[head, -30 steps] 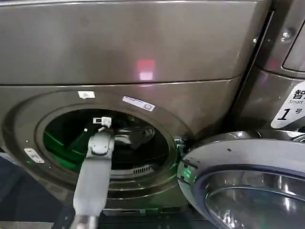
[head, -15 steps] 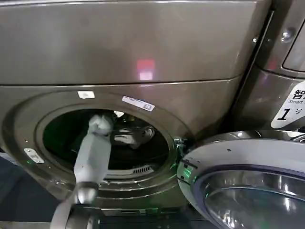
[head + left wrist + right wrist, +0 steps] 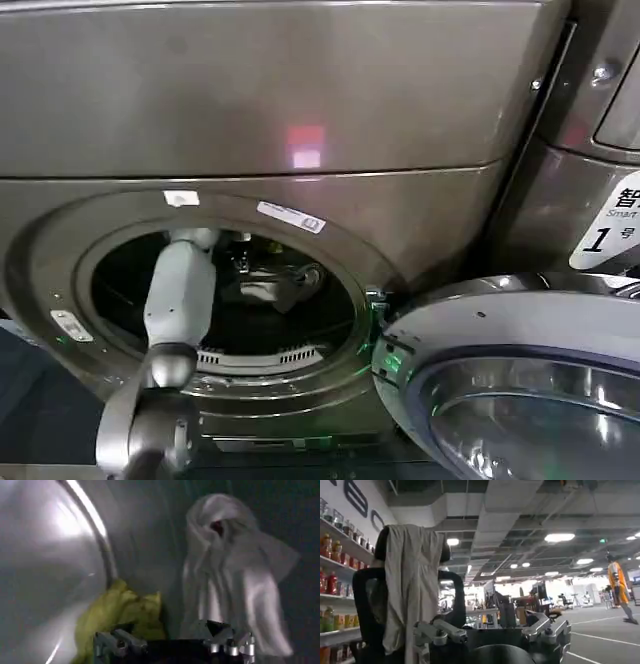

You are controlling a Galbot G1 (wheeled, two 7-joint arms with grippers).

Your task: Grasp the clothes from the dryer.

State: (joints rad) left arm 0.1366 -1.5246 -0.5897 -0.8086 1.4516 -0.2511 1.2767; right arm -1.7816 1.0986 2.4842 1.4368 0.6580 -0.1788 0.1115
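The dryer (image 3: 300,120) is a bronze-grey front loader with its round porthole ring (image 3: 45,270) open. My left arm (image 3: 180,285) reaches through the ring into the dark drum. Inside lie the clothes: a yellow-green piece (image 3: 125,612) against the drum wall and a white-and-grey piece (image 3: 230,575) heaped beside it, also seen as a pale bundle (image 3: 270,290). My left gripper (image 3: 171,647) is open just short of both pieces, touching neither. My right gripper (image 3: 495,640) is open and holds nothing, pointing out into the room away from the dryer.
The round silver-rimmed glass door (image 3: 520,390) hangs open to the right of the porthole, low down. A second bronze-grey machine with a "1" sticker (image 3: 605,235) stands at the right. A chair draped with grey cloth (image 3: 412,585) faces the right wrist camera.
My left arm has pushed deeper into the drum and swung to the left side of the opening. The green glow inside the drum has gone.
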